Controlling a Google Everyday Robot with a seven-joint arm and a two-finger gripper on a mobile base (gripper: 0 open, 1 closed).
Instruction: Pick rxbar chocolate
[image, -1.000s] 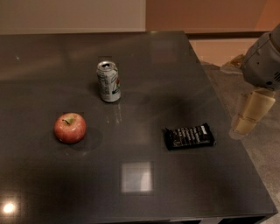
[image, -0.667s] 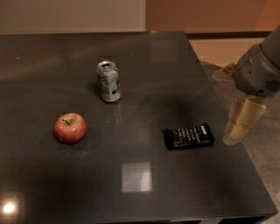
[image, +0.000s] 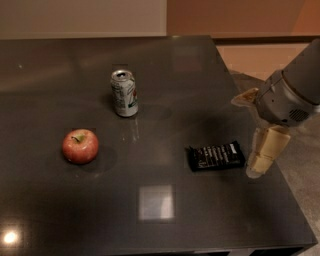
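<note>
The tool (image: 259, 165) hung at the frame's right, just beside the rxbar chocolate (image: 216, 156) lying flat on the dark worktop (image: 165, 225); it was wide apart.

one view | high, angled down on table (image: 200, 75) | mid-range | gripper (image: 261, 165) right

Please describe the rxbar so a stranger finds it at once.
On the dark table, look near the right edge, just left of the gripper. The rxbar chocolate lies flat there: black, rectangular, white text, unlike the red apple and upright silver can.
</note>
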